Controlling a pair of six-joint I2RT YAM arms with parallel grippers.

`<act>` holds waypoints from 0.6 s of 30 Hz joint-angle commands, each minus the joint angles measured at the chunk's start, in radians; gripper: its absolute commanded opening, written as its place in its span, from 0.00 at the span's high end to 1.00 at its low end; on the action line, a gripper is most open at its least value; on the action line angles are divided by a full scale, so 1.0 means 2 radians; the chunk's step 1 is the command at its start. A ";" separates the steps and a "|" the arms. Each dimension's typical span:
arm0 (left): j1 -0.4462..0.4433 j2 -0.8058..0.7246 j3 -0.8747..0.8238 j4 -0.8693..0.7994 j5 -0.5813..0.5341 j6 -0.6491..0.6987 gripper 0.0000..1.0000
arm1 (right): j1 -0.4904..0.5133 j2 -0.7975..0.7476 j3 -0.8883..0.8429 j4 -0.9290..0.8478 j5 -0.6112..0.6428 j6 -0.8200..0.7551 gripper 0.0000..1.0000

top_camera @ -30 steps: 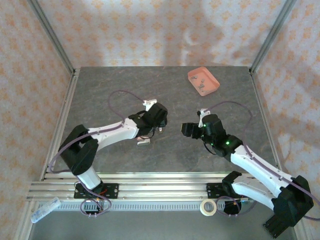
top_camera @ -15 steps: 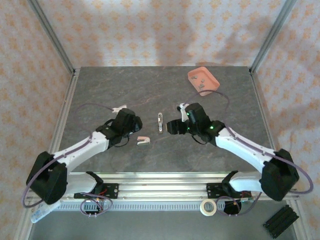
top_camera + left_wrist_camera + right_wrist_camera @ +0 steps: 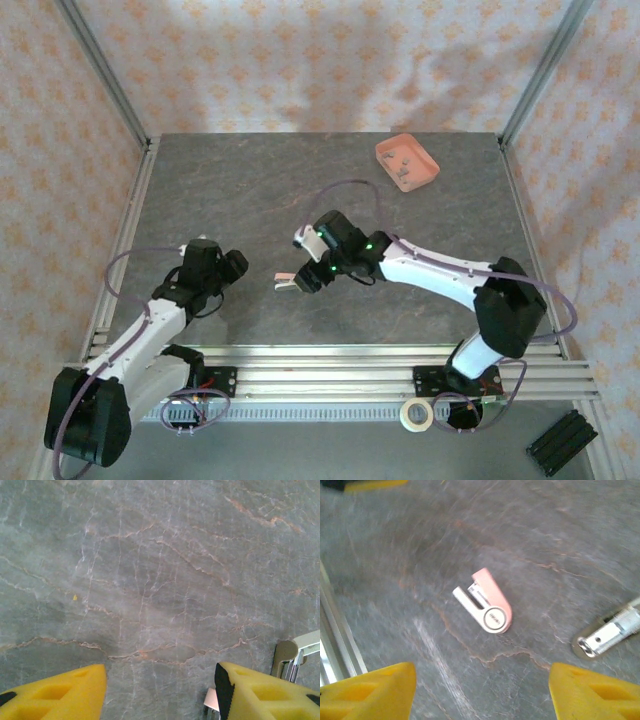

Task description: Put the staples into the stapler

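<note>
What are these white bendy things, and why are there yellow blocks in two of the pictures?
They are two white robot arms bolted to a grey stone-patterned table. One picture looks down from above. The other two come from little cameras on each wrist, and the yellow blocks are each arm's two fingers. The left gripper and right gripper are both open, holding nothing. In front of the right one lies a small pink-and-white stapler. The salmon-pink tray at the back holds tiny silvery staples.
</note>
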 commanded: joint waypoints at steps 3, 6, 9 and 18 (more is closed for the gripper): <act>0.011 -0.005 -0.017 0.025 0.039 -0.019 0.40 | 0.010 0.030 0.019 -0.023 -0.006 -0.163 0.29; 0.016 -0.003 -0.026 0.036 0.045 -0.024 0.40 | 0.011 0.053 0.034 -0.037 -0.003 -0.222 0.28; 0.021 -0.002 -0.029 0.039 0.045 -0.024 0.40 | 0.010 0.084 0.058 -0.054 0.002 -0.252 0.26; 0.028 0.015 -0.033 0.058 0.062 -0.031 0.40 | 0.009 0.153 0.093 -0.026 0.010 -0.272 0.27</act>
